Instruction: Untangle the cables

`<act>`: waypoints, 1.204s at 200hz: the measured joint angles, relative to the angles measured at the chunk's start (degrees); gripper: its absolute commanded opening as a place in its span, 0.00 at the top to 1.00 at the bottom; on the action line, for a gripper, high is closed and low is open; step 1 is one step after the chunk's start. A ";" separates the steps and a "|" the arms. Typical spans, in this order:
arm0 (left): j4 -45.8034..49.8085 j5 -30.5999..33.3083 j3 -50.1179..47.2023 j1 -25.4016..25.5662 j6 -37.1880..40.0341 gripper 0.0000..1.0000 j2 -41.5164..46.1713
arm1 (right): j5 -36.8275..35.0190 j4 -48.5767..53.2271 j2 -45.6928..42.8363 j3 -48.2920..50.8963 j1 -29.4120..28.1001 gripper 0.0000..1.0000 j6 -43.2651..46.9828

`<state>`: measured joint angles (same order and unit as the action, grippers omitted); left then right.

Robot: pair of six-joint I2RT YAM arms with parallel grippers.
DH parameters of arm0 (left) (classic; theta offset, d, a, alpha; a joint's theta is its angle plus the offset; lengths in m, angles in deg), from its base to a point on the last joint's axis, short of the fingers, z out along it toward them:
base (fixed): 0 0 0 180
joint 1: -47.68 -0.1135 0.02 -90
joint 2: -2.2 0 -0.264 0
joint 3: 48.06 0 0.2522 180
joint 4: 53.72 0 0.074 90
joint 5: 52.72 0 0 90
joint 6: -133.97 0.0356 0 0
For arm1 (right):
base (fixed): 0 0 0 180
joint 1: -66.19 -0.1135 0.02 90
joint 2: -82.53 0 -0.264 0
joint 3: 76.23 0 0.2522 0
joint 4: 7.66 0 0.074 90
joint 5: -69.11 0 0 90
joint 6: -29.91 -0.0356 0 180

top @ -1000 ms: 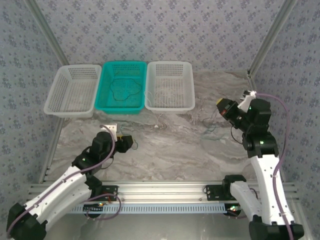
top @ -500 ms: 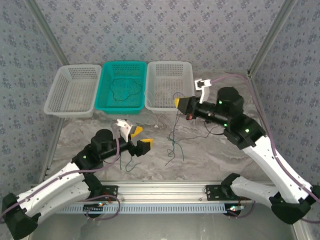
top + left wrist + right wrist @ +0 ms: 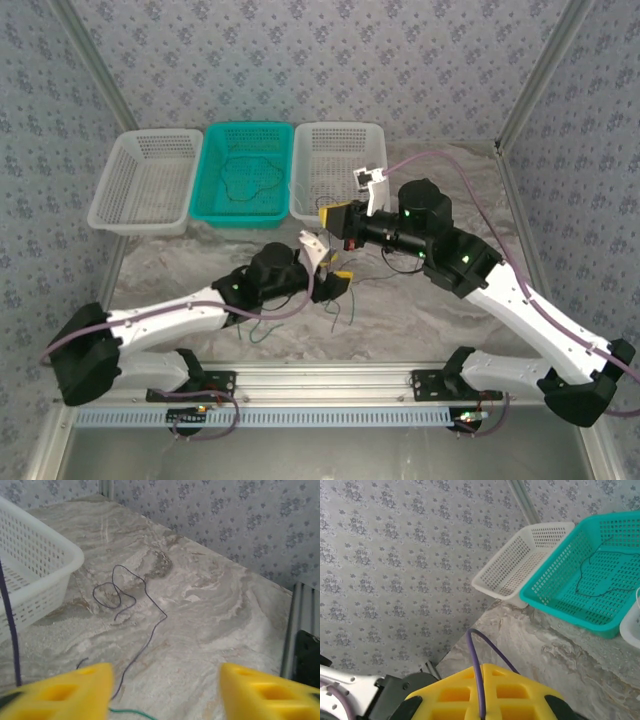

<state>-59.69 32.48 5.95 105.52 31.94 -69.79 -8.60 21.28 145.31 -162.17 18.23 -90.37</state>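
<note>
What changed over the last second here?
The right gripper swung left over the table, carrying a cable clamped in its shut jaws. The left gripper reached rightward toward the hanging cable, jaws apart. The baskets and the wire in the teal basket stayed put.

Three baskets stand at the far side of the counter, two white baskets and one teal basket holding one dark cable, with at least two more cables nearer, and two arms, each bearing one end effector, left and right.
</note>
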 measured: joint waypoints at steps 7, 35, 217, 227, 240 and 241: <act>-0.57 0.92 0.15 0.07 -0.20 0.92 -0.42 | -1.14 0.09 0.00 -0.09 -0.09 1.00 0.22; -1.18 4.28 0.22 0.02 -1.09 1.00 0.50 | -8.31 2.47 -1.05 0.26 -0.11 0.80 1.07; 9.49 13.88 5.16 -0.48 -12.13 1.00 6.82 | -17.59 -32.00 -6.05 46.23 -7.67 0.20 -5.64; 9.55 13.88 5.16 -0.48 -12.55 1.00 6.82 | -17.27 -35.10 -2.29 45.38 -8.83 0.21 -5.81; 9.68 14.14 5.18 -0.48 -12.96 1.00 6.82 | -17.07 -37.81 1.88 44.00 -10.01 0.22 -5.92; 9.68 14.19 5.18 -0.48 -12.96 1.00 6.82 | -17.03 -38.01 2.34 43.80 -10.14 0.22 -5.92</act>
<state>-50.01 46.67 11.13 105.04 18.98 -62.97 -25.63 -16.73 147.65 -118.37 8.09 -96.29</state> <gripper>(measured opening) 0.052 0.789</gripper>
